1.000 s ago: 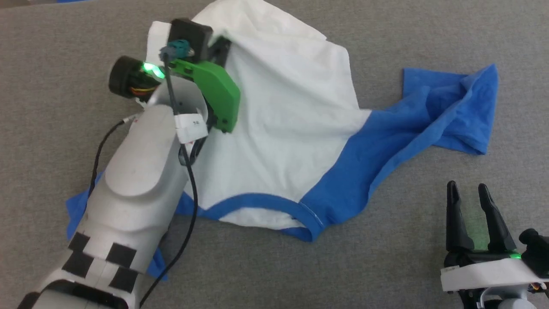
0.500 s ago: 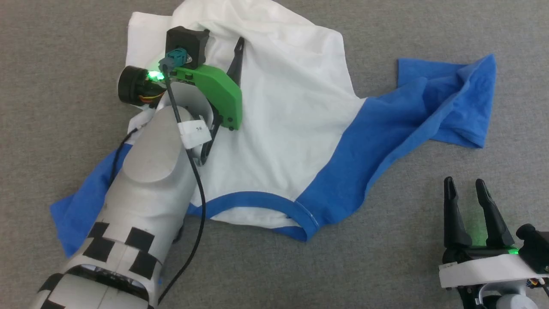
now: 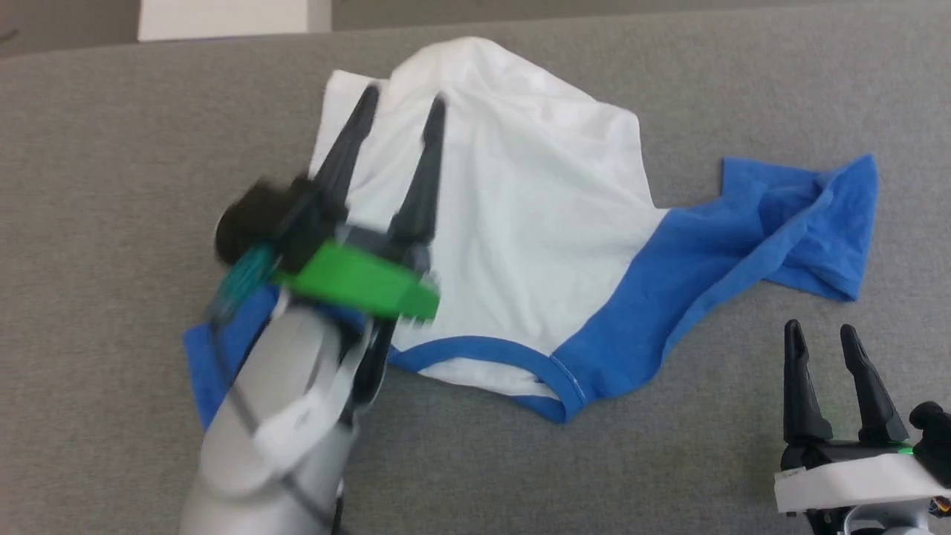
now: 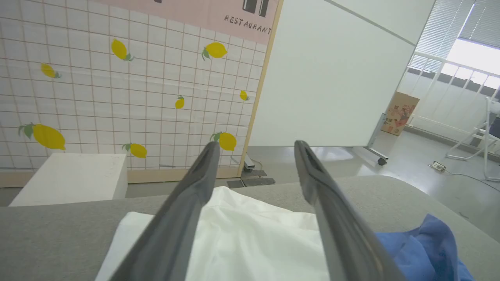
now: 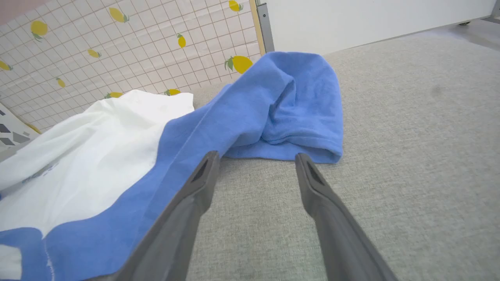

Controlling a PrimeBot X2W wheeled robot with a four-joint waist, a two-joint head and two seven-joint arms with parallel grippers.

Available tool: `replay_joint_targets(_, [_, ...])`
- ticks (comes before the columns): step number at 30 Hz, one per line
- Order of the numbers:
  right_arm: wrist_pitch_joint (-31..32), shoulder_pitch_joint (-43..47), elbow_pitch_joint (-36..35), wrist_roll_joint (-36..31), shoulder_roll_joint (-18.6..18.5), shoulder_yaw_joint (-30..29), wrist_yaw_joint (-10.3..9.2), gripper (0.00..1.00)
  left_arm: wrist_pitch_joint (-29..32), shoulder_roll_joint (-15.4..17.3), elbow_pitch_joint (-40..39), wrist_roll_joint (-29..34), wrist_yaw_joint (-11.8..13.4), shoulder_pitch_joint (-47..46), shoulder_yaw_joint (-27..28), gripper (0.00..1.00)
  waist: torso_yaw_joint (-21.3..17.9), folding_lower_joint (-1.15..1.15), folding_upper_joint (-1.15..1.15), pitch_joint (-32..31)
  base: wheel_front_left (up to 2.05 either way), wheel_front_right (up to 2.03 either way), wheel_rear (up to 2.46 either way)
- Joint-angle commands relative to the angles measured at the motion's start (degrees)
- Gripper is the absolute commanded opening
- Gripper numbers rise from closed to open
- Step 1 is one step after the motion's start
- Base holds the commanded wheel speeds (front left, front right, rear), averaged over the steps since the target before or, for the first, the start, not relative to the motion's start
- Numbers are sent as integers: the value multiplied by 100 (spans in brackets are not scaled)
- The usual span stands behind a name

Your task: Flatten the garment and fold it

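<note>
I am looking at the garment (image 3: 520,245) lying opened out but rumpled on the grey desk (image 3: 111,186), with its blue collar trim (image 3: 483,351) on the side nearest me and its white body rucked into soft ridges toward the far hem. The left gripper (image 3: 403,96) is hovering over the far left corner of the garment's white body. Its fingers (image 4: 183,218) are standing wide apart and gripping nothing, and in the left wrist view the cloth is lying beneath them, not between them. The right gripper (image 3: 821,327) is sitting over bare desk just off the garment's bunched blue sleeve (image 3: 802,215), its fingers also spread and empty. The other blue sleeve (image 3: 215,349) is poking out from under my left forearm (image 3: 282,401) at the garment's near left side. I am judging this to be the flattening stage, with no fold started. To do it well, I am thinking of pinching only a single layer at the edge of the bunched blue sleeve and drawing it straight outward from the garment's body. That pull should be low and slow so the white panel is not dragged along. The ridges near the far hem are also needing a gentle outward tug, and grabbing two layers at once is the main risk.
</note>
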Motion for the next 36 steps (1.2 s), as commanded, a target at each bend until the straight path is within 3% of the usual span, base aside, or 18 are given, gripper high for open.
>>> replay_joint_targets(1, [10, 67, -30, -7, 0, -1, -8, 100, -40, 70, -334, 43, 13, 431, 111, 100, 183, 0, 0, -345, 0, 0, 0])
replay_joint_targets(5, [14, 165, -19, 17, 0, -2, -8, 100, -42, 51, -1213, 242, 36, 1669, 557, 100, 196, 0, 0, -560, 0, 0, 0])
replay_joint_targets(14, [-11, 385, 74, 101, 0, 30, -8, 100, -43, -218, -1696, 707, 38, 3669, 1144, 100, 208, 0, 0, -898, 0, 0, 0])
replay_joint_targets(24, [175, 432, 18, -45, 0, 69, -8, 100, -43, -331, -1881, 858, -81, 3930, 1304, 100, 395, 0, 0, -1048, 0, 0, 0])
replay_joint_targets(29, [1157, 187, -354, -400, 0, 342, -8, 100, -43, -336, -1907, 1028, -117, 3837, 1256, 100, 413, 0, 0, -893, 0, 0, 0])
replay_joint_targets(36, [3298, -137, -705, -357, -9, 289, -8, 100, -43, -338, -1846, 934, -96, 3617, 1024, 100, 559, 0, 0, -648, 0, 0, 0])
